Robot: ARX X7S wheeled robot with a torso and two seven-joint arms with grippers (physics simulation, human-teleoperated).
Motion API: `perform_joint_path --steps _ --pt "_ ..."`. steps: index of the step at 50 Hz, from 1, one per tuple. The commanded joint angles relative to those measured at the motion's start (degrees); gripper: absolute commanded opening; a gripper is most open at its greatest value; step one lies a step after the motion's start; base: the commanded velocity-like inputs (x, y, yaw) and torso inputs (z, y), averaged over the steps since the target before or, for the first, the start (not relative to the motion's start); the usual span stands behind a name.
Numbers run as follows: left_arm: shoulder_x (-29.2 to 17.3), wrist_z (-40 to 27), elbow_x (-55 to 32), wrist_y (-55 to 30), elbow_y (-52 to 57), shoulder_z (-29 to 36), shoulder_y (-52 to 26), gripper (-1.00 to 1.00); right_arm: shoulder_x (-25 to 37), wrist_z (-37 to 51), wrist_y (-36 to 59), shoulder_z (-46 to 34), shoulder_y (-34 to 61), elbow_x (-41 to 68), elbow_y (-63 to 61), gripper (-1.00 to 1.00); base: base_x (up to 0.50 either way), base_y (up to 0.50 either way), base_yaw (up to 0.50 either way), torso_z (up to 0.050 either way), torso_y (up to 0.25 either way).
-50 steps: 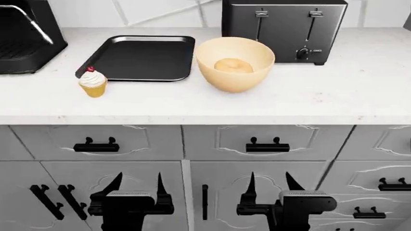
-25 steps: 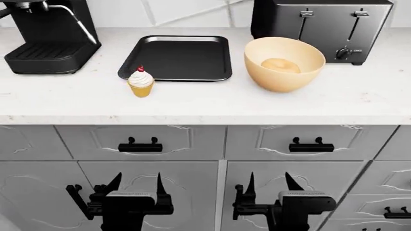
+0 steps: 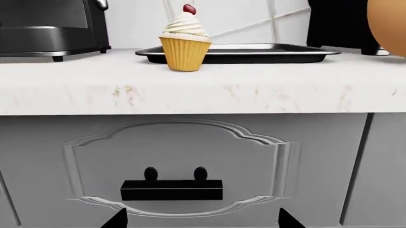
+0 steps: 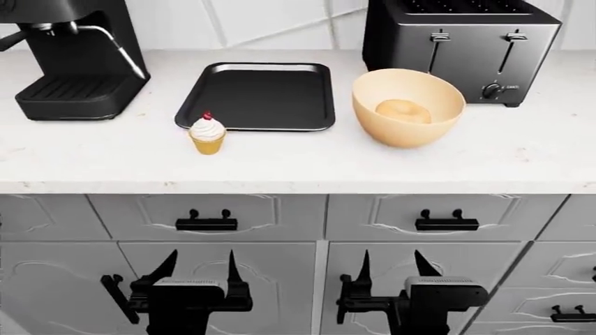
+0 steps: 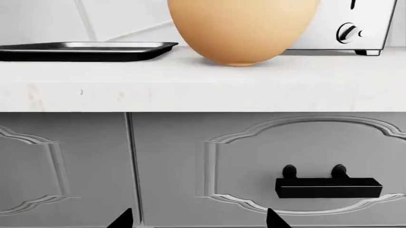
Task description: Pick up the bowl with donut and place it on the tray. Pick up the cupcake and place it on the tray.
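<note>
The pale orange-tan bowl (image 4: 408, 106) stands on the white counter with the peach donut (image 4: 403, 110) inside it; its outside shows in the right wrist view (image 5: 242, 28). To its left lies the black tray (image 4: 257, 95) (image 3: 254, 52) (image 5: 82, 50), bare. The cupcake (image 4: 208, 132) (image 3: 184, 42) with white frosting and a red cherry stands by the tray's front left corner. My left gripper (image 4: 197, 269) (image 3: 199, 221) and right gripper (image 4: 389, 266) (image 5: 198, 219) hang open below the counter edge, in front of the cabinet drawers, holding nothing.
A black toaster (image 4: 461, 45) stands behind the bowl and a black coffee machine (image 4: 65, 56) at the counter's left. Grey drawers with black handles (image 4: 206, 222) (image 4: 447, 222) face both grippers, and the counter's front edge (image 4: 298, 185) overhangs them.
The head view has shifted: the counter objects slid right in the picture, then slightly down, bringing the coffee machine into view. Both grippers kept their place and stayed open.
</note>
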Motion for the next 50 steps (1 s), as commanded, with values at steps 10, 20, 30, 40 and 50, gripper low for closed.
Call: perform_joint_path --steps 10,20,30,40,50 --pt "-0.78 -1.37 -0.66 0.35 0.25 0.87 0.01 1.0 0.81 1.06 0.67 -1.2 0.25 0.66 0.06 1.0 0.0 0.0 0.0 0.05 0.0" --pt "-1.74 -1.46 -8.68 -8.16 10.66 -1.75 0.64 1.0 1.46 2.4 7.16 -0.56 -1.04 3.89 -9.91 1.0 0.0 0.0 0.0 0.035 0.0" --pt "-15.33 -18.32 -47.13 -47.04 59.64 -16.28 -15.86 1.0 26.89 32.51 55.22 1.29 24.11 42.17 -60.06 1.0 0.0 0.0 0.0 0.0 0.0" --pt "-30.92 -36.77 -71.62 -46.54 59.68 -17.54 -32.55 1.0 40.73 79.62 53.29 -6.79 59.04 102.52 -58.09 1.0 0.0 0.0 0.0 0.0 0.0" --pt "-44.93 -40.22 -68.99 -28.14 59.92 -12.4 -25.73 1.0 46.41 80.92 49.83 -4.43 57.71 104.73 -60.04 1.0 0.0 0.0 0.0 0.0 0.0"
